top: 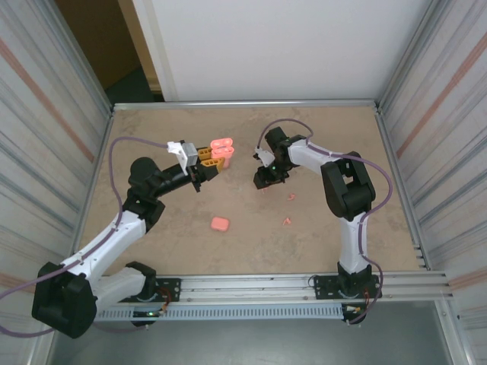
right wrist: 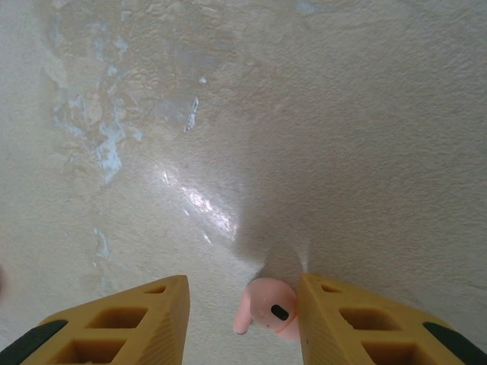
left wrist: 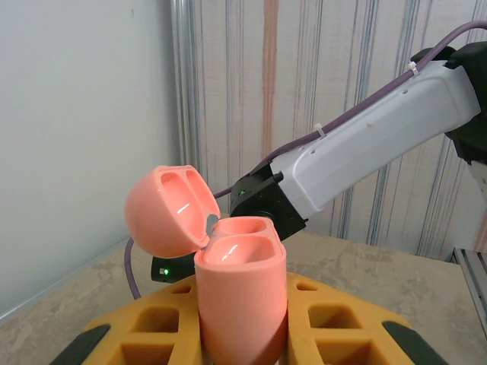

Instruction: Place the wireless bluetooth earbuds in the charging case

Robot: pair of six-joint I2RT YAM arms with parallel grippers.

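While the right gripper (right wrist: 243, 293) stands partly open at lower centre of its wrist view, earbud (right wrist: 265, 308) between its jaws, against the one at frame right, clear of the other, left gripper (left wrist: 243, 315) clamped on open case (left wrist: 242, 281)

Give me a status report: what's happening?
Left gripper shut on open charging case. Right gripper open around an earbud on table. Nothing between them.
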